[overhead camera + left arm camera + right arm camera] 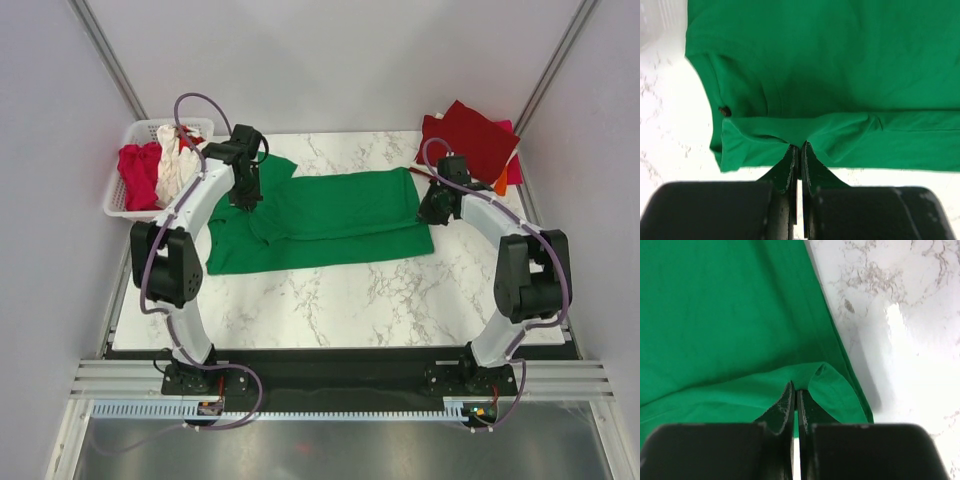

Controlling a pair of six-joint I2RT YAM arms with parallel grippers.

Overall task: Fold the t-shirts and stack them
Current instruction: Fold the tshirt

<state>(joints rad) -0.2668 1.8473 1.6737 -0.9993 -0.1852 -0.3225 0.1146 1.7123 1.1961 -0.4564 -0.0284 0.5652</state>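
The bright green t-shirt (330, 222) lies spread across the middle of the marble table, its near edge lifted and partly folded over itself. My left gripper (246, 203) is shut on the shirt's near edge at the left; in the left wrist view the gripper (799, 148) pinches a fold of the green cloth (840, 75). My right gripper (432, 212) is shut on the shirt's right near corner; in the right wrist view the gripper (795, 389) pinches the green cloth (715, 315). A dark red shirt (468, 137) lies on magenta and orange ones at the back right.
A white slatted basket (128, 150) at the back left holds a red shirt (138, 172) and a white shirt (176, 160). Bare marble (350, 300) lies in front of the green shirt. Grey walls enclose the table.
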